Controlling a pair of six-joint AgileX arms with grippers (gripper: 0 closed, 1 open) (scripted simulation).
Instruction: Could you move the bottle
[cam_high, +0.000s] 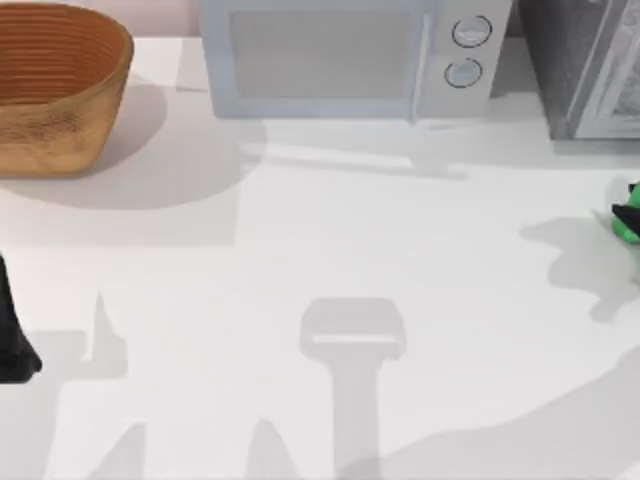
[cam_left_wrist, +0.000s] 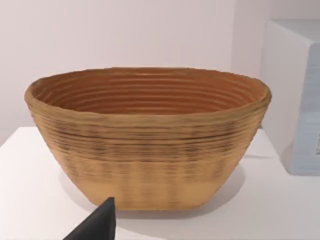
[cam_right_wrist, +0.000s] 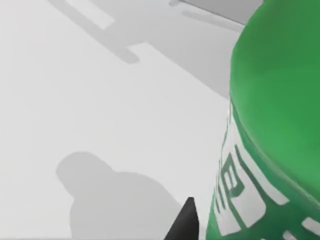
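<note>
Green soda bottle (cam_high: 628, 216) at bench (cam_high: 300, 260) right edge, right gripper (cam_right_wrist: 186, 220) just beside; jaws' state unclear. Likely light, slick, squashy plastic; best gripped mid-body at label (cam_right_wrist: 240, 190).

My left arm (cam_high: 14, 335) is showing as a matte black, tapering shape at the top view's left edge; no cables, screws or markings are showing on it; a dark, flat-faced finger (cam_left_wrist: 97, 224) of my left gripper is showing as a pointed wedge; a black finger (cam_right_wrist: 184, 222) of my right gripper is looking equally plain and sharp-tipped.
</note>
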